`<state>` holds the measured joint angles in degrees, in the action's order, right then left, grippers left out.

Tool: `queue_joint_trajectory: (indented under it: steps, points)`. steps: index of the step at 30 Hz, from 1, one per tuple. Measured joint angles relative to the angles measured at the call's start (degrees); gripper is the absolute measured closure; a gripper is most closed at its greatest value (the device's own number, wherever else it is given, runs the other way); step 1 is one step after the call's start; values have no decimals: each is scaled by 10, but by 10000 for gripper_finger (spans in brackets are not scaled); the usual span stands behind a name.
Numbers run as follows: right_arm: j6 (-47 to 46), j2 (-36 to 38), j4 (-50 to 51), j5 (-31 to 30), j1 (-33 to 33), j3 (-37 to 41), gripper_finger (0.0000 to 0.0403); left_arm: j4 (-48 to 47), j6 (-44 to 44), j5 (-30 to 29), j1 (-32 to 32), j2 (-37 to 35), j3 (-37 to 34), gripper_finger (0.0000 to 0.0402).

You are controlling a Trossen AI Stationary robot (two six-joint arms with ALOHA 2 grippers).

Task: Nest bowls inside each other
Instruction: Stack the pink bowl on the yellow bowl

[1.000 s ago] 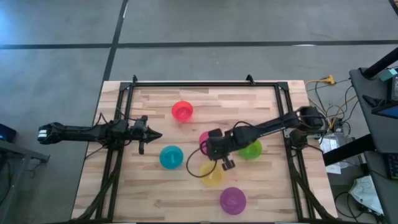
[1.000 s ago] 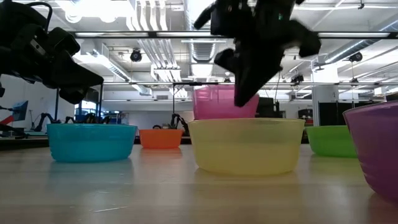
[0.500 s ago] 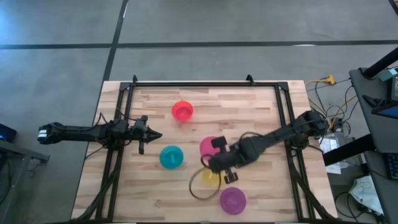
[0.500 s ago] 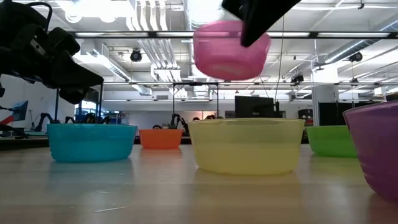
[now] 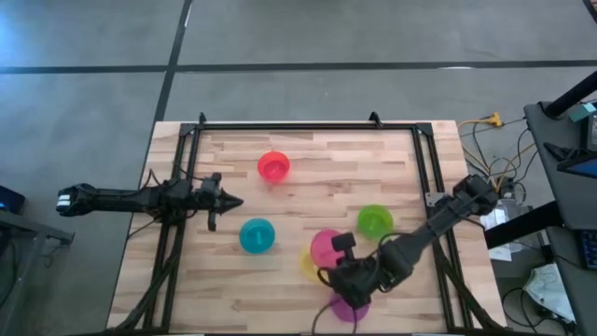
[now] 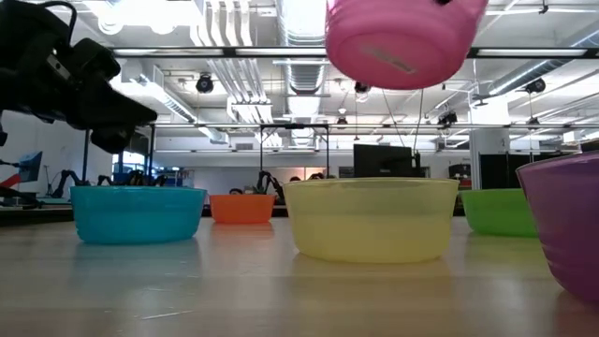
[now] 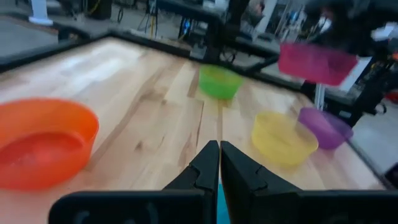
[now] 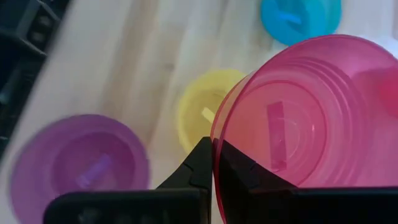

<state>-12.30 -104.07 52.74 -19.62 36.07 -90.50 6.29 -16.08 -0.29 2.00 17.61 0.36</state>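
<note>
Pink bowl (image 6: 404, 42) up in the air, pinched by its thin rim in your right end effector (image 8: 210, 163), fingers closed on the wall. It looks light, stiff, glossy plastic, translucent magenta, so a rim pinch is likely the place to hold, though it may slip or tilt. Below the end effector sit the yellow bowl (image 8: 204, 106) and purple bowl (image 8: 81, 163) on the counter (image 5: 317, 163). Left end effector (image 7: 218, 169) waits pressed closed, well apart.

Bare table (image 5: 326, 154) beyond red bowl (image 5: 273, 167).
</note>
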Motion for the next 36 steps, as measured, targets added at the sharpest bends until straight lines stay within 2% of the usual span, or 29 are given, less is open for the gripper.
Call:
queue_joint_trajectory:
  steps: [5, 8, 12, 17, 22, 26, 31, 36]
  points:
    - [12, 0, -73, 0, 18, 8, 394, 65, -33, 0, 0, -1, 0, 402]
    - [35, 0, -110, 0, 18, 14, 394, 159, -77, 0, -1, 5, 0, 402]
    - [60, 0, -124, 0, 18, 18, 394, 285, -63, 39, -8, 28, 0, 402]
    - [81, -1, -126, 1, 15, 24, 394, 382, -14, 120, -32, 109, 0, 402]
    - [99, -1, -126, 7, 4, 34, 394, 493, 17, 122, -59, 209, 1, 402]
    - [100, -1, -128, 53, -18, 47, 394, 539, 34, 121, -61, 291, 36, 402]
    - [100, -1, -128, 66, -43, 77, 394, 503, 34, 126, -61, 370, 94, 402]
    - [102, -1, -129, 69, -54, 98, 394, 330, 13, 129, -62, 423, 170, 402]
